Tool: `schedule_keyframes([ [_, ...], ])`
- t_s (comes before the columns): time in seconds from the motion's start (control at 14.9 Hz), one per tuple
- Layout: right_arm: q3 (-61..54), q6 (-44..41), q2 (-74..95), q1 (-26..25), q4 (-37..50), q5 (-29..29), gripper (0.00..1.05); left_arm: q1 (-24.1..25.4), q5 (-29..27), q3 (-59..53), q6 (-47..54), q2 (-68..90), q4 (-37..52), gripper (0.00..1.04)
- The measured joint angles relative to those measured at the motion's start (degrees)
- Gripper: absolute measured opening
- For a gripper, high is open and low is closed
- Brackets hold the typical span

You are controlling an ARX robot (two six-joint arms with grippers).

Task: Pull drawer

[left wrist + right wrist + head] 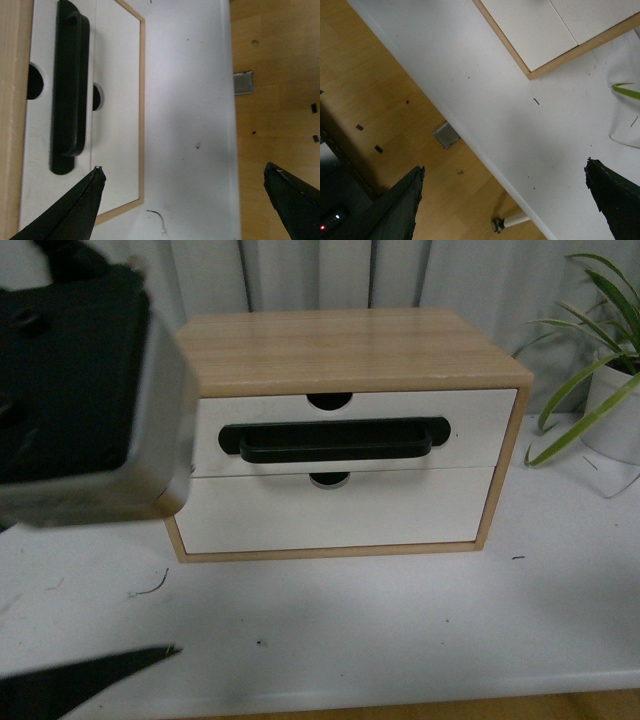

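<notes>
The drawer (480,418) is the upper one in a light wooden cabinet (340,345). It has a white front, a long black bar handle (335,440) and a half-round notch (330,398) in its top edge, and it sits flush and closed. My left arm's black and silver body (80,390) fills the upper left and hides the cabinet's left end. The left gripper (183,170) hangs open over the table in front of the cabinet, one fingertip (95,182) close to the end of the handle (70,90). My right gripper (505,166) is open and empty over the table's front edge.
Below the drawer sits a plain white drawer (340,510) without a handle. A potted plant (600,370) stands to the right of the cabinet on the white table (400,620). Beyond the table edge lies wooden floor (395,90) with a metal plate (446,135).
</notes>
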Motion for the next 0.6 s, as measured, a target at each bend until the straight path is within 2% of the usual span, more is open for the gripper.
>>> schedule_keyframes([
  [0.2, 7.43, -5.55, 6.38, -2.62, -2.23, -3.65, 0.98, -0.61, -2.19, 9.86, 1.51, 12.09, -1.22, 0.98],
  [0.6, 16.68, -11.67, 15.91, -2.67, -7.5, -6.99, 0.98, -0.98, -5.49, 20.57, 1.25, 23.28, -2.49, 0.98],
])
